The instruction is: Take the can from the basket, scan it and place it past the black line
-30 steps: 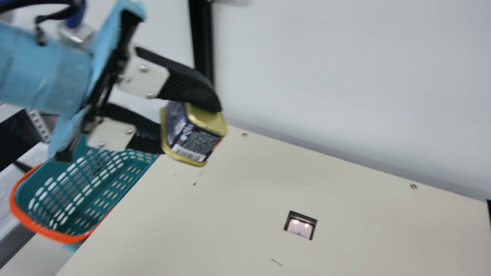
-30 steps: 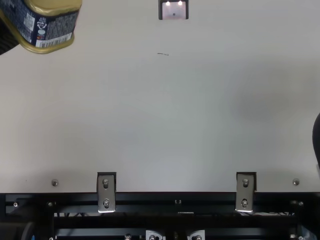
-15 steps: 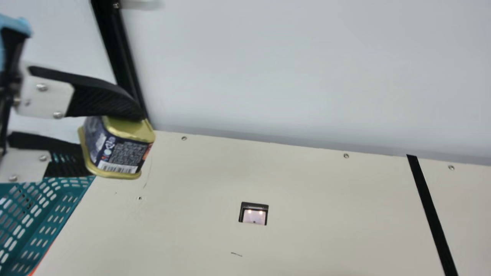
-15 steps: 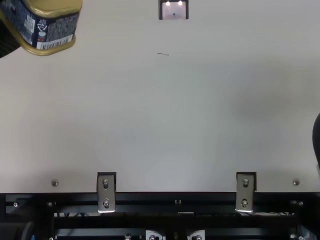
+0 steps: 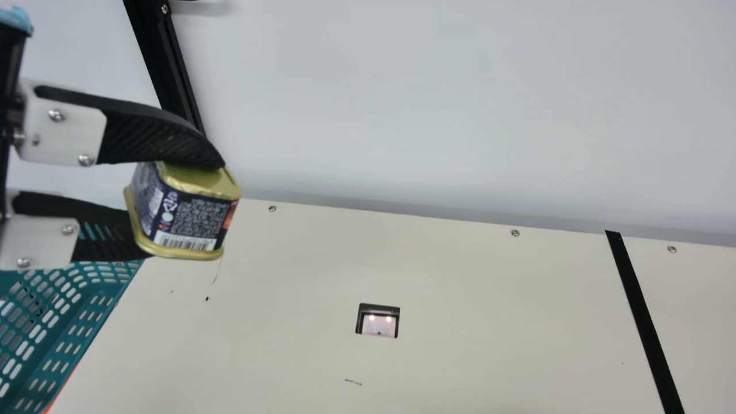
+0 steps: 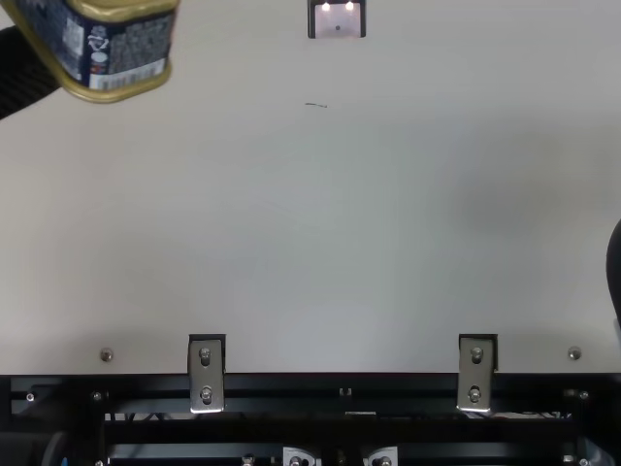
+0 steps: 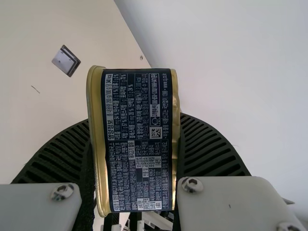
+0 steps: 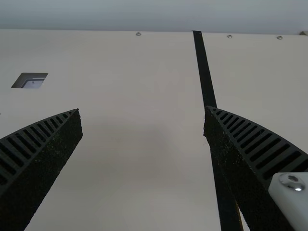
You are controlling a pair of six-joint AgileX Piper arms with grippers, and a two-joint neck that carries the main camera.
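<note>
- Can (image 7: pixel 138 144): clamped in the left claw (image 5: pixel 185 210), touching both ribbed black fingers (image 7: pixel 211 149).
- Finish: gold rims facing the fingers; dark label with dense pale print and a small square code.
- Scanner window (image 7: pixel 66 61): set in the cream worktop (image 7: pixel 57 106), beyond the claw, apart from the can.
- Dark mark (image 7: pixel 35 89): on the worktop, near that window.
- Screw (image 7: pixel 141 57): beyond the claw, close to the worktop's edge.
- Pale wall (image 7: pixel 231 67): behind that edge.
</note>
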